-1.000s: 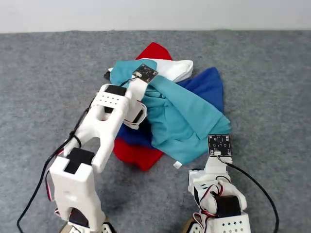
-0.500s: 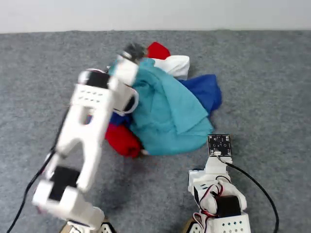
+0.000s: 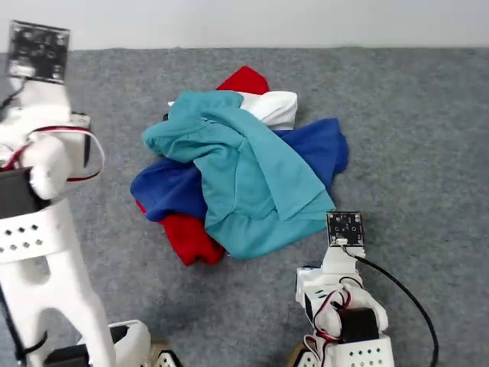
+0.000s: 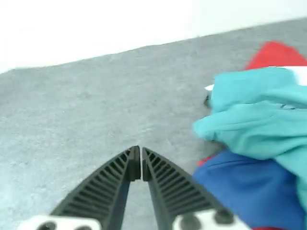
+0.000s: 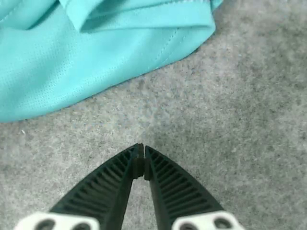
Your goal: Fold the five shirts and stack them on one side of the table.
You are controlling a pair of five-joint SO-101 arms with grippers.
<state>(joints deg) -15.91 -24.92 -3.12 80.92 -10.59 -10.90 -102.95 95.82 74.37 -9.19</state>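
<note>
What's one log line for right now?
left gripper shut, empty | right gripper shut, empty, near teal shirt | shirt heap unfolded

No text, label or number is legible.

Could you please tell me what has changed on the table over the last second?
The left arm swung off the teal shirt to the left side of the table; the left gripper is now shut and empty. The teal shirt was dragged leftward and let go, uncovering more of the blue shirt. The right arm stayed put, the right gripper shut beside the teal shirt's near edge.
</note>
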